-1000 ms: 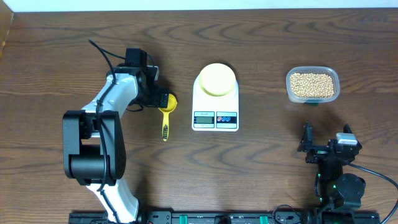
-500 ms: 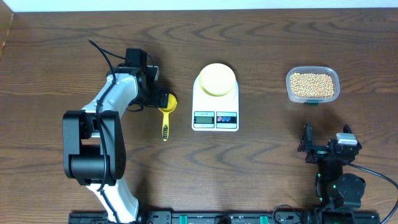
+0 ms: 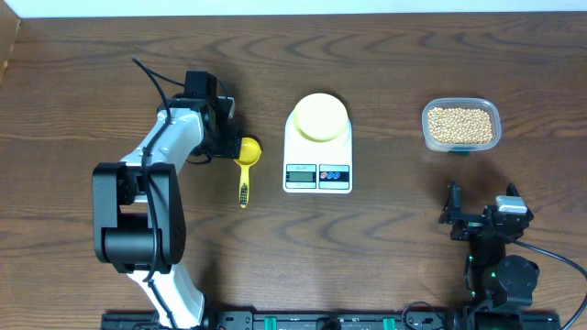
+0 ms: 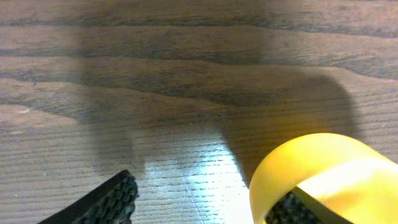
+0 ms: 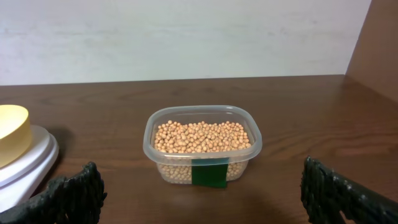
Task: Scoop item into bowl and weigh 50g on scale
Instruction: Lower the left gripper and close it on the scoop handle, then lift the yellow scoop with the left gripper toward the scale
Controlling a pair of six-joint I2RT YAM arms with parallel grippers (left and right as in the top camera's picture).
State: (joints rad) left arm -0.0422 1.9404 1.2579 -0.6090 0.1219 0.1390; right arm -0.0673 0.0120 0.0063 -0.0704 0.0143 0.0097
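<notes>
Far left: left gripper (image 3: 235, 147) partly open, 1 finger (image 4: 293, 209) at the yellow scoop's (image 3: 244, 167) cup. Centre: pale bowl (image 3: 320, 117) atop white scale (image 3: 317, 176). Right: beans (image 3: 460, 125) in clear tub (image 3: 426, 115). Nearer: right gripper (image 5: 200, 180), fingers wide apart, empty.

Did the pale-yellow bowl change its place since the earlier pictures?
No. In the overhead view the bowl sits at the same spot on the scale, which itself has not shifted on the table.
</notes>
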